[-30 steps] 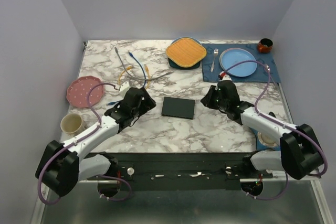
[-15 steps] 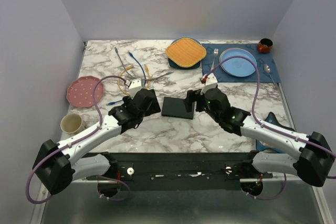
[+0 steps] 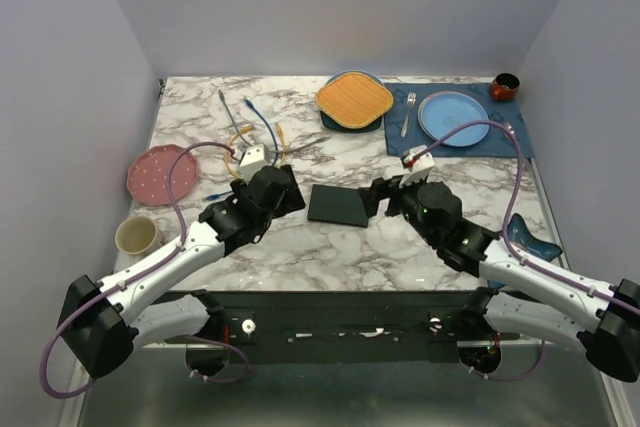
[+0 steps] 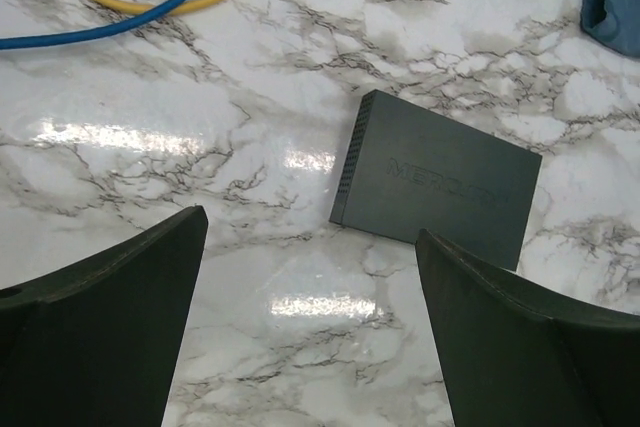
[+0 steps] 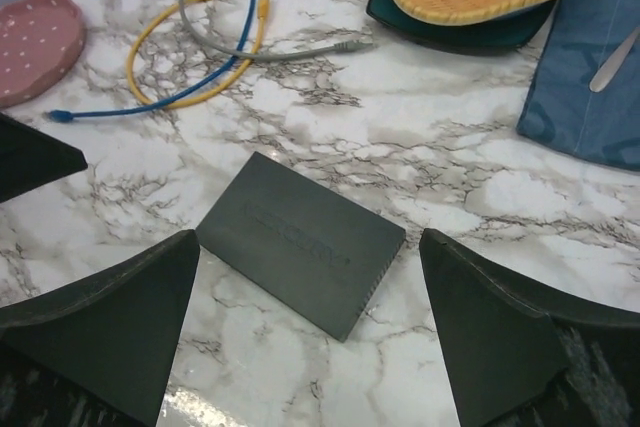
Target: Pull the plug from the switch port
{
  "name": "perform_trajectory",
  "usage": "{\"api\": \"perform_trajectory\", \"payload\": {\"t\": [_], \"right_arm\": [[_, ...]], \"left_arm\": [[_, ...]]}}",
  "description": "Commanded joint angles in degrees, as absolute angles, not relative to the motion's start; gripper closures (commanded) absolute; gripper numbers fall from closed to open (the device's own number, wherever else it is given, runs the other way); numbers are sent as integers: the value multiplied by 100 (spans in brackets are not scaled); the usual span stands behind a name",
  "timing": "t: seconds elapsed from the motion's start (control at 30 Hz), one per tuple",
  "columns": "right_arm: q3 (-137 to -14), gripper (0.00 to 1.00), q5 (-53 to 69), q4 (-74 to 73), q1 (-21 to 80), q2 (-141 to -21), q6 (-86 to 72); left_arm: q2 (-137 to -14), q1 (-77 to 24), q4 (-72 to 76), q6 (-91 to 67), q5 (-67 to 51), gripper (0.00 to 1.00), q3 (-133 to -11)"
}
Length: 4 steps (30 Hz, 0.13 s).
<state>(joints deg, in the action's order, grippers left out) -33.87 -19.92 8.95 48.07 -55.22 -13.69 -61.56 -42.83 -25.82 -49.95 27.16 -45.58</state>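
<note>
Marbled surface [image 3: 300,247]. At the left edge, a pink dotted plate [image 3: 157,171]; nearer the near left corner, a pale cup [image 3: 137,236], upright. Toward the far left corner, three loose cables tangled together: yellow [image 4: 130,7], blue [image 4: 100,35], grey [image 5: 300,51]. At the middle of the far edge, a woven orange tray [image 3: 354,98] resting on a dark teal dish [image 5: 450,32]. Toward the far right corner, a blue cloth [image 3: 400,142] bearing a blue plate [image 3: 450,107] and, left of it, a fork [image 3: 408,112]. In the far right corner itself, a dark reddish bowl [image 3: 506,86]. By the right edge, a teal star-shaped dish [image 3: 530,239].
</note>
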Motion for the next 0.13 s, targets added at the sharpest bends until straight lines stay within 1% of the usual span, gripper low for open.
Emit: {"api": "perform_trajectory", "payload": {"t": [0.0,0.1], "right_arm": [[-3384,0,-2443,853,4852,-5405,-1485],[-3375,0,-2522,809,4852,-5309,-1617]], "left_arm": [[-5880,-4254,-1757,-4570,2153,1,-4236],[-6055,-4228,-2319,-4693,2408,1,-4482]]}}
